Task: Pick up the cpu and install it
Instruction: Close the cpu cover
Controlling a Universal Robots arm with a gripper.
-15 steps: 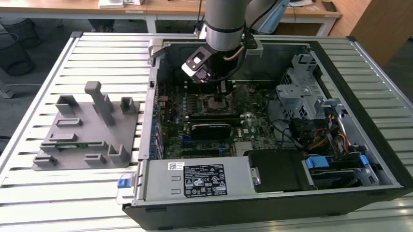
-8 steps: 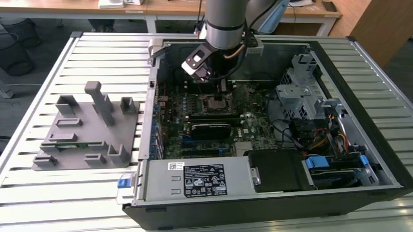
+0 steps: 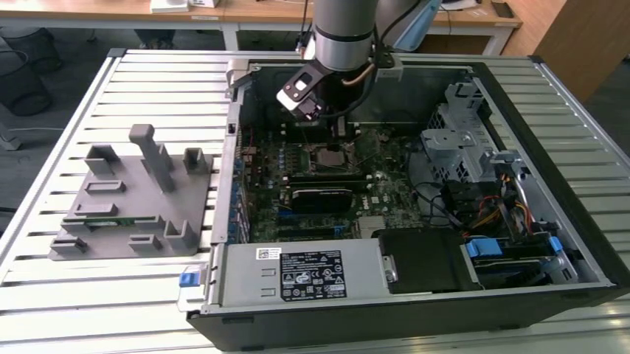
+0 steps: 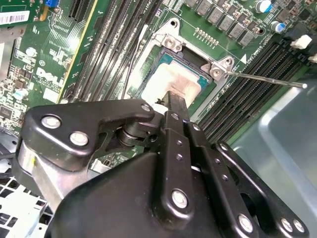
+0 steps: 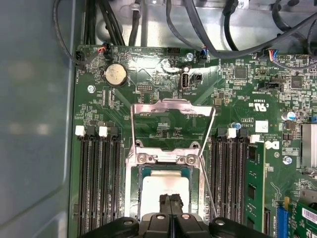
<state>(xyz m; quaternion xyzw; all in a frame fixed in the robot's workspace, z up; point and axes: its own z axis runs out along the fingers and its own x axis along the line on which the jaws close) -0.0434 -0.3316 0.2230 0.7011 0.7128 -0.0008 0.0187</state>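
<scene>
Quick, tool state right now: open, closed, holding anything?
Tool: closed, fingers pressed together with nothing between them, tips at the cpu that lies in the open socket.

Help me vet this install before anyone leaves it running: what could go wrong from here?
1. The gripper's shut tips look to be on the cpu in the socket; if it sits slightly skewed, pressure may bend pins.
2. The load plate stands open and the lever is released, so the unclamped cpu could shift when the tips lift.
3. The lever runs near the tips and might snag.
</scene>
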